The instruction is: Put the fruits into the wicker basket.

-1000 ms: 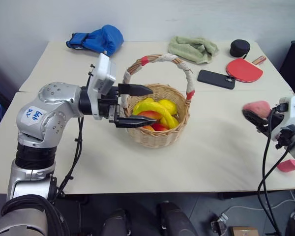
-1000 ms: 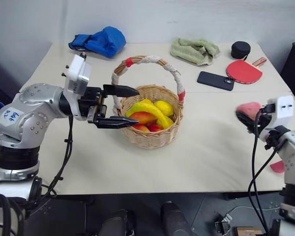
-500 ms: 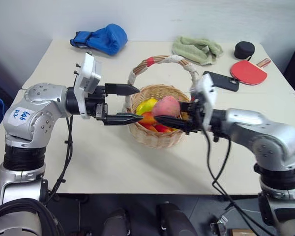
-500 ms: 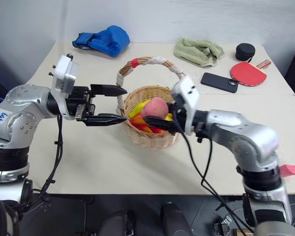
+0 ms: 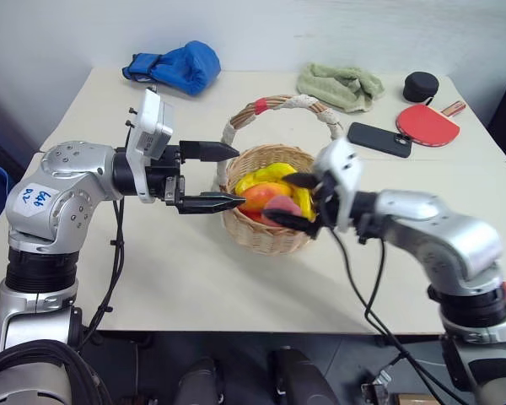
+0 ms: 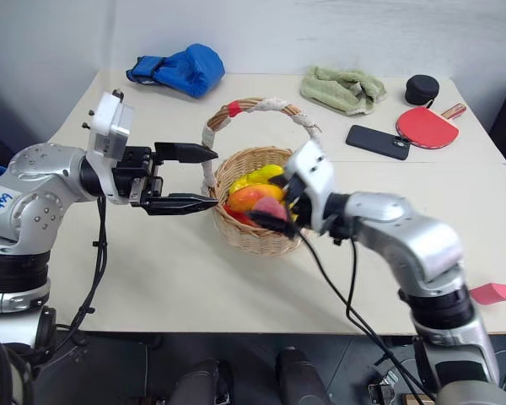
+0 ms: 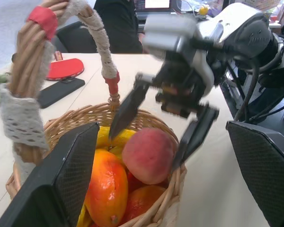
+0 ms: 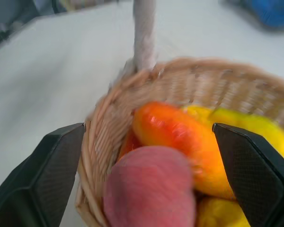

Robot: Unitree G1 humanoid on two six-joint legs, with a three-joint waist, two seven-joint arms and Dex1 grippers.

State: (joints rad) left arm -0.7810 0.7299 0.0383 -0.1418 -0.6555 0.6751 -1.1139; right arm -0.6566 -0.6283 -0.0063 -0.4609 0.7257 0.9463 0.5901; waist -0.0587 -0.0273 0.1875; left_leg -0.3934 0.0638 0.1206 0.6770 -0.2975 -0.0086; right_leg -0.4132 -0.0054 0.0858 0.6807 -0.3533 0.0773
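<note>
Wicker basket (image 5: 270, 232) at the middle of the table (image 5: 152, 278) already holds a mango (image 5: 266, 196), a banana (image 5: 280, 175) and other fruits. A pink peach (image 7: 148, 155) sits on top of the pile between the spread, empty fingers of the right gripper (image 5: 297, 202), apparently just released. At the basket's handle (image 5: 288, 103), the left gripper (image 5: 212, 175) hovers wide open, holding nothing. Judging by the table, no fruit remains outside; the task looks all but complete.

right gripper (image 6: 278, 202) spread over wicker basket (image 6: 246, 239), peach (image 6: 269, 207) between
</note>
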